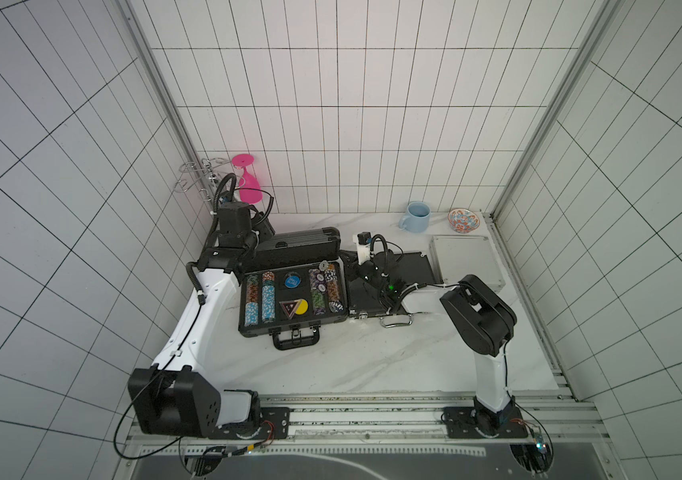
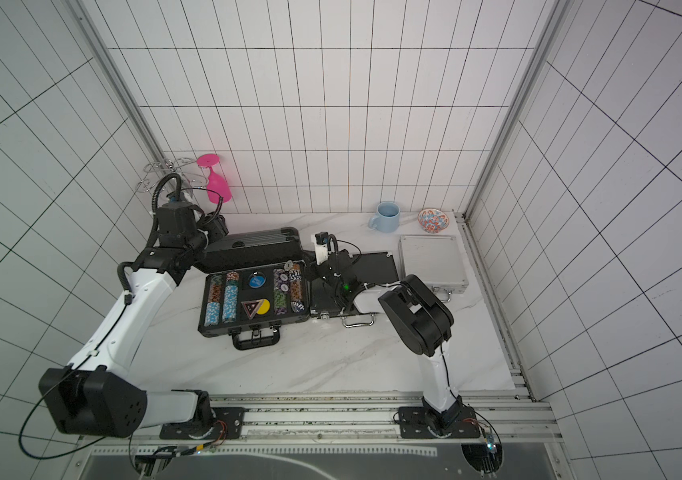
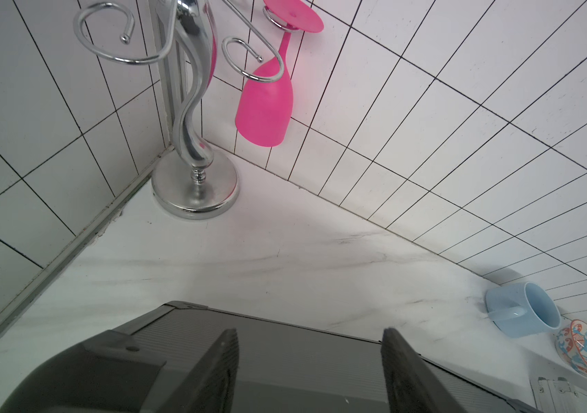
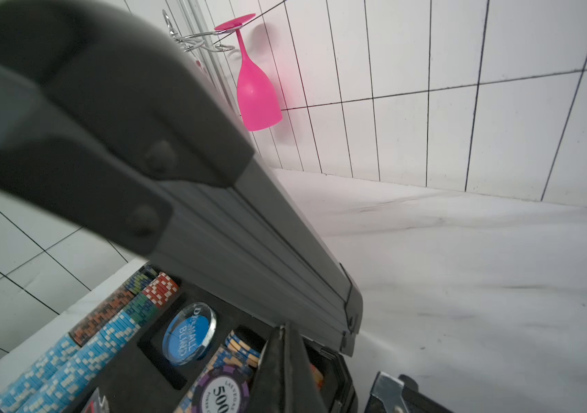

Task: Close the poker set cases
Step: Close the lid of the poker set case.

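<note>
The large dark-grey case (image 1: 248, 309) (image 2: 206, 316) lies open, its tray full of chips. Its lid (image 1: 298, 245) (image 2: 256, 245) (image 4: 249, 229) stands raised at the back. My left gripper (image 1: 266, 232) (image 3: 310, 332) is part open above the lid's raised top edge. My right gripper (image 1: 347, 262) (image 4: 282, 332) is shut at the tray's right rear corner beside the lid's lower end. The medium black case (image 1: 418, 268) (image 2: 376, 266) lies closed under the right arm. The small silver case (image 1: 468, 262) (image 2: 430, 262) is closed at the right.
A chrome rack (image 3: 192, 143) with a hanging pink glass (image 1: 248, 187) (image 3: 265, 107) stands in the back left corner, close behind my left gripper. A blue mug (image 1: 416, 216) and a patterned bowl (image 1: 463, 220) sit by the back wall. Tiled walls close three sides.
</note>
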Robot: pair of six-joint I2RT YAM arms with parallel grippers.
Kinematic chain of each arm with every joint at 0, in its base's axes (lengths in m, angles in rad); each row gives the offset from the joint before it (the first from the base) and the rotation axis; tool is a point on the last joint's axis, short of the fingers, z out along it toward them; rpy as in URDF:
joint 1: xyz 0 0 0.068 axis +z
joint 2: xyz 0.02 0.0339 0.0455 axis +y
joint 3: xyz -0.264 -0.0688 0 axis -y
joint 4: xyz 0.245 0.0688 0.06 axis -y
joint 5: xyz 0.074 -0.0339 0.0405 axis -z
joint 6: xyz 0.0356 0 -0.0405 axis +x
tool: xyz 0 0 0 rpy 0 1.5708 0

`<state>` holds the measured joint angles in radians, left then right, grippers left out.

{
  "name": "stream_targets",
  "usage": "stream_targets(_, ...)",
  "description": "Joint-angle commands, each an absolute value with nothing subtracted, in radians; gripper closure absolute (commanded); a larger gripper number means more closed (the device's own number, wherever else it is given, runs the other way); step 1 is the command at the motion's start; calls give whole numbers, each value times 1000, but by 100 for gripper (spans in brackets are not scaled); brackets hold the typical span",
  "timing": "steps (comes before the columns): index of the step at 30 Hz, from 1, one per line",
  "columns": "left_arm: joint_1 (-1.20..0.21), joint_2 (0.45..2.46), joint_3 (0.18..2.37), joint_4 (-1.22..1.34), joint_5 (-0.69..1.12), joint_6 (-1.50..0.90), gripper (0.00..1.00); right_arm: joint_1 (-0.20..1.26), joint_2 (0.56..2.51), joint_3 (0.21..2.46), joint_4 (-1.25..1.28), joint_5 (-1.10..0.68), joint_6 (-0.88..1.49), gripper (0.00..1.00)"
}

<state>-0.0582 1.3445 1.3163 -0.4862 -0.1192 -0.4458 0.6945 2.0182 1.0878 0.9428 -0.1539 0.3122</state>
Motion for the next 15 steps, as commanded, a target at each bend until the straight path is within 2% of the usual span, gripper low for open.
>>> stream_targets(1, -64, 1357, 1373, -503, -153, -406, 37, 723, 2011, 1043, 970, -224, 341, 100)
stream_targets(10, -79, 1438, 1341, -545, -123, -385, 38, 730, 1974, 1012, 943, -255, 362, 100)
stream_targets(12, -80, 1425, 1305, -534, -126, -390, 38, 730, 1935, 967, 924, -255, 378, 76)
stream_targets(15, -81, 1416, 1262, -515, -121, -399, 38, 729, 1867, 896, 881, -245, 382, 63)
